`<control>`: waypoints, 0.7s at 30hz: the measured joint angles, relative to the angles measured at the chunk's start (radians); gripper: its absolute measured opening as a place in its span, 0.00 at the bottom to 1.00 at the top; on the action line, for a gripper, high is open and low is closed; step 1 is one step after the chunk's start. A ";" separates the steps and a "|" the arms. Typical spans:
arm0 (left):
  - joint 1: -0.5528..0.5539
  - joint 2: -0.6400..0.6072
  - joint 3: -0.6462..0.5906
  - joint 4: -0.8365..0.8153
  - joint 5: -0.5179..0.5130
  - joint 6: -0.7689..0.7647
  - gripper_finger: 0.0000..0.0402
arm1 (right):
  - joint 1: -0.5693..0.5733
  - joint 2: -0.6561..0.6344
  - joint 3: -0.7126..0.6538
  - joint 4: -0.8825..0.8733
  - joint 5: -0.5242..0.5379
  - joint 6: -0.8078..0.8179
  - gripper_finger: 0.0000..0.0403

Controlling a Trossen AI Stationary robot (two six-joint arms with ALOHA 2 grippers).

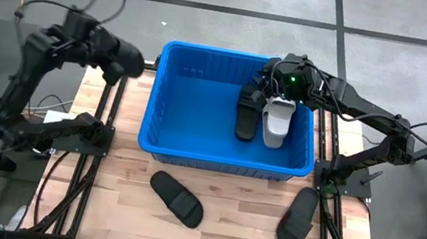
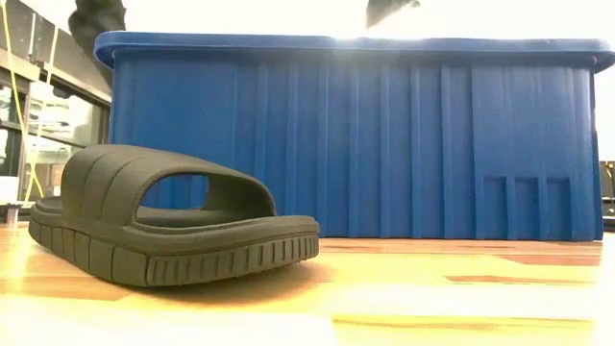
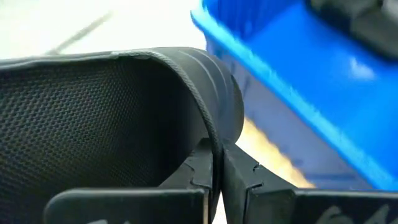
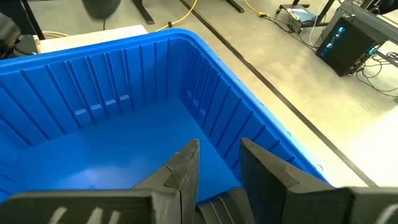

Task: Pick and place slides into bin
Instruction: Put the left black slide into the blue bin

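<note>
The left pincer is pinching a black slide at the bin's ten o'clock corner. The right pincer, spread, hovers inside over a black and a grey slide. Two black slides lie on the worktop at six o'clock.

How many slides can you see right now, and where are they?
5. A black slide and a grey slide lie in the bin. Two black ones sit on the table: one, another. The left hand grips a fifth. More may be hidden.
</note>
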 joint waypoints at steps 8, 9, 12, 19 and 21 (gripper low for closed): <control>0.000 -0.055 0.199 0.050 0.043 -0.060 0.00 | 0.000 0.000 0.000 0.115 -0.184 0.011 0.26; 0.000 -0.066 0.209 0.071 0.065 -0.074 0.00 | 0.000 0.000 0.000 0.147 -0.224 0.024 0.27; 0.000 -0.106 0.219 0.176 0.169 -0.152 0.00 | 0.000 0.000 0.000 0.234 -0.323 0.059 0.28; 0.000 -0.174 0.174 0.464 0.423 -0.387 0.00 | -0.029 0.001 0.000 0.355 -0.479 0.178 0.39; 0.000 -0.181 0.161 0.540 0.471 -0.448 0.00 | -0.034 0.010 0.000 0.411 -0.534 0.214 0.44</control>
